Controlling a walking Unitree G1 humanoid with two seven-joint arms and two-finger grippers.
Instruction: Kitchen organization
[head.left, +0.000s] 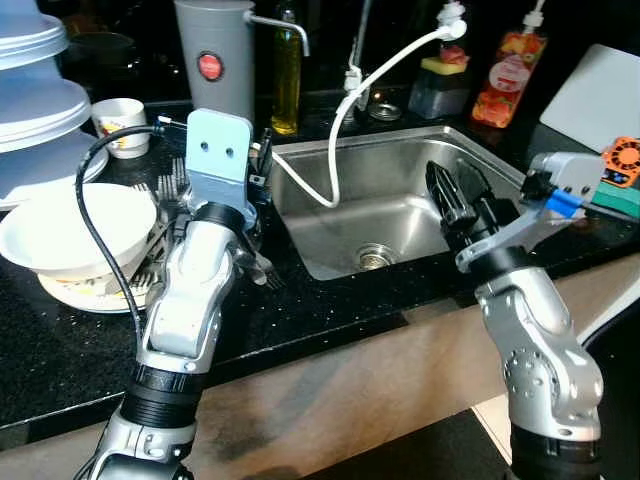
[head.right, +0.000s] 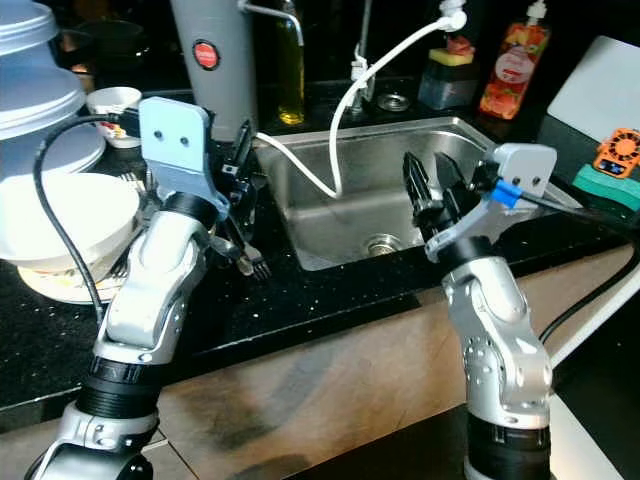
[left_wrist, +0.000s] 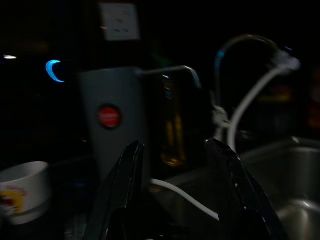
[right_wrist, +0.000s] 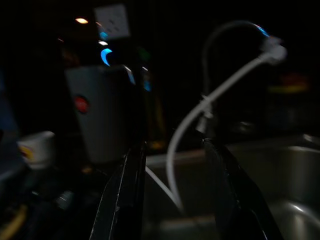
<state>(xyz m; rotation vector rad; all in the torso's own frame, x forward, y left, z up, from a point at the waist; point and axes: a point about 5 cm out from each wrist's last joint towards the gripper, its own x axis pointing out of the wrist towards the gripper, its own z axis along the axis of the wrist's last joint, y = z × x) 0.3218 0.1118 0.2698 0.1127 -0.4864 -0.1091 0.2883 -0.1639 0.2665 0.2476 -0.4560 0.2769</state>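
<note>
Two grippers are up and spread apart, we see: our left gripper (left_wrist: 177, 195) near the fork (head.right: 252, 264), our right gripper (right_wrist: 172, 195) over the sink (head.left: 400, 215).

Grey jug (head.left: 216, 58) with red dot, white hose (head.left: 345, 105), black speckled counter (head.left: 330, 300)

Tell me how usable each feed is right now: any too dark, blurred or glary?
Left and right eye views: well lit and sharp, mild glare off the steel sink. Left wrist view: very dark, soft focus; the grey canister and white hose are readable. Right wrist view: darker still, background smeared, open fingers silhouetted.
</note>
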